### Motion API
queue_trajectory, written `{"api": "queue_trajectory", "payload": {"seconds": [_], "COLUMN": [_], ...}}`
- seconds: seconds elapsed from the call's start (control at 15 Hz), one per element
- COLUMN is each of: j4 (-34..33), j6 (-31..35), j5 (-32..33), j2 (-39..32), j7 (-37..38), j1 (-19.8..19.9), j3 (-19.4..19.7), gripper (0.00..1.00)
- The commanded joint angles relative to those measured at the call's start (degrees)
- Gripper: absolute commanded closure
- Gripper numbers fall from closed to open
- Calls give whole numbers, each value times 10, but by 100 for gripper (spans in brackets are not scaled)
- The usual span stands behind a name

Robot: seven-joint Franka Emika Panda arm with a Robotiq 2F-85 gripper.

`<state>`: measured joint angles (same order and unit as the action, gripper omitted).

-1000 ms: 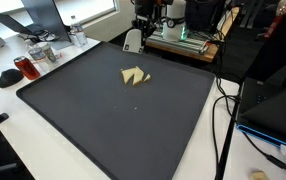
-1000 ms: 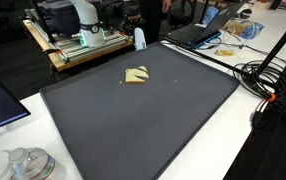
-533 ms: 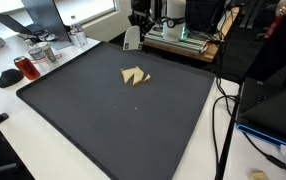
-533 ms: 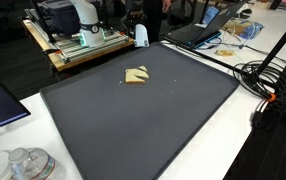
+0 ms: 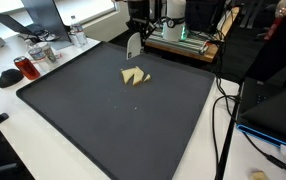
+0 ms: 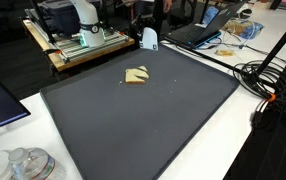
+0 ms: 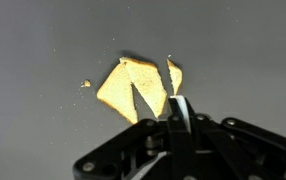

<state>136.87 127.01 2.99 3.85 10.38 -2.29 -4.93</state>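
Several yellow wedge-shaped pieces [image 5: 134,76] lie together on a dark grey mat [image 5: 103,125], shown in both exterior views [image 6: 136,76]. My gripper [image 5: 134,34] hangs above the mat's far edge, shut on a thin flat white object [image 5: 133,46] that points down, clear of the mat. It also shows in an exterior view [image 6: 149,40]. In the wrist view the gripper [image 7: 176,118] holds the white object [image 7: 179,108] edge-on, with the yellow pieces [image 7: 133,90] just ahead of it and a small crumb [image 7: 85,84] beside them.
A red can [image 5: 25,68], a black object [image 5: 8,77] and clear containers [image 5: 43,52] stand beside the mat. Cables [image 6: 268,85] and a laptop [image 6: 198,35] lie at another side. A wooden rack with equipment [image 6: 78,45] stands behind the mat.
The gripper with the white object has shifted sideways along the mat's far edge and turned a little. The yellow pieces have not moved.
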Motion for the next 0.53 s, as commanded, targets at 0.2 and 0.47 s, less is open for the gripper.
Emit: {"api": "queue_trajectory", "payload": {"seconds": [0.2,0.47], "j4": [-112,-154], "j6": [-153,-217], "j5": [1,-3], "j2": [-6,3], "j7": [-89,-148], "j1": [17,30], "j3": [34,56], "gripper": [99,99]}}
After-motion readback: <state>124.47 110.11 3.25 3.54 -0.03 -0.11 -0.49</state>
